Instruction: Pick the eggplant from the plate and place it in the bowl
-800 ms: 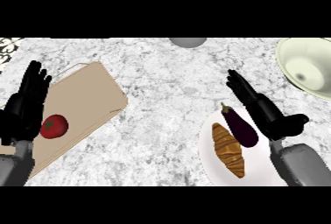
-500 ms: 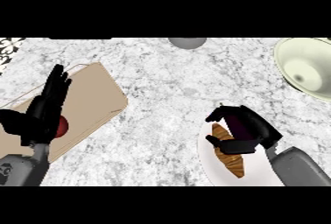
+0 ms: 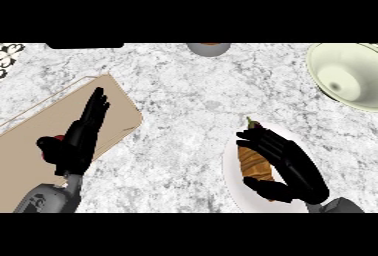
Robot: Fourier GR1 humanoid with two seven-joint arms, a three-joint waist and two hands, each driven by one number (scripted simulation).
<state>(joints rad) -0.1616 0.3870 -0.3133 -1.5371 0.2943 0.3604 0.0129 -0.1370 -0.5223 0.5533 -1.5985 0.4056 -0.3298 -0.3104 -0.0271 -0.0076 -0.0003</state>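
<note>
My right hand (image 3: pixel 284 167) has come down over the white plate (image 3: pixel 235 172) since a moment ago, when it stood open beside it; now its fingers curl round the eggplant (image 3: pixel 253 123), of which only the stem end shows past my fingertips. So the eggplant is still on the plate, near its upper rim, and I judge the grasp is closing but the lift is not yet begun. A croissant (image 3: pixel 255 164) lies on the same plate, just left of my palm. The pale green bowl (image 3: pixel 347 75) waits at the bench's upper right, holding nothing that I can see. My left hand (image 3: pixel 77 140) has shifted over the wooden cutting board (image 3: pixel 111 100), fingers straight, hiding most of a red tomato (image 3: pixel 57 138).
</note>
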